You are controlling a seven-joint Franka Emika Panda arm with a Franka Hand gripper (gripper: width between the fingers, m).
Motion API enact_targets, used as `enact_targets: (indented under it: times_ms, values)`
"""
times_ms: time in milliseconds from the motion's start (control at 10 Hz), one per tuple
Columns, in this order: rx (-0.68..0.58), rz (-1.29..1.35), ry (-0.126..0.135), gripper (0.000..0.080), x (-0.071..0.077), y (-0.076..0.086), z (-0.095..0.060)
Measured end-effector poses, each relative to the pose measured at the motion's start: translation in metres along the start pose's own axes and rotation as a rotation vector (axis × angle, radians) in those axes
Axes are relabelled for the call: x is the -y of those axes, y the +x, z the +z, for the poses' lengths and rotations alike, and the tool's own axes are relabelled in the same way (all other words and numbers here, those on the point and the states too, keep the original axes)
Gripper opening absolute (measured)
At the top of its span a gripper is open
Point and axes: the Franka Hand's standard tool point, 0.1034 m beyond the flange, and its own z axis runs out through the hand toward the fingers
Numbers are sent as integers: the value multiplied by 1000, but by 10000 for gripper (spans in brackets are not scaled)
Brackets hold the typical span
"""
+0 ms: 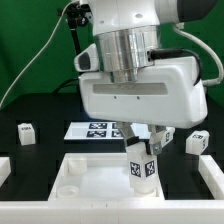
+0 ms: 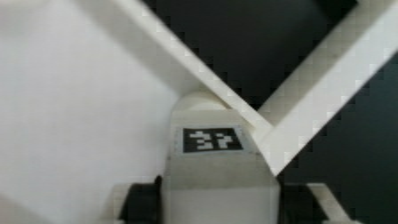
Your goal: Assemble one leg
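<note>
From my station I see the end effector (image 1: 144,150) clamped on the leg (image 1: 142,172), with its two dark fingers (image 1: 157,141) pressing the upper part of the post from either side. The leg hangs upright, tagged faces toward the exterior camera, over the large white tray-like piece (image 1: 100,178) that lies on the bench (image 1: 50,140) at the front of the scene. It is toward the exterior view's right of that piece.

In the wrist view the leg (image 2: 217,150) fills the middle, one square marker tag facing the camera, and the fingers (image 2: 139,200) show as dark strips on either side of it. Beyond its far end one raised white rim of the tray-like piece (image 2: 71,110) meets a separate white bar at a corner, so the leg is right at that corner. I cannot tell whether its lower end touches the piece or sits just above it.

Behind the arm the marker board (image 1: 98,129) lies flat on the bench. A second leg (image 1: 25,133) lies well apart at the exterior view's left, and a third leg (image 1: 197,141) lies at the exterior view's right, both on the bench and apart from the end effector
</note>
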Motion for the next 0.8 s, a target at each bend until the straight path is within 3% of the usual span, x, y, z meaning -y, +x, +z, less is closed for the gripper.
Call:
enact_targets:
  times_ms: [100,400,500,600,800]
  values:
    - [13,144,0,281,-1,1,0]
    - [10,138,-1,281,-2,3,0]
    - [9,70,-3,462,-2,3,0]
    - [3,-58,-8,585,-1,2,0]
    - [-5,-284,-15,629,0,3,1]
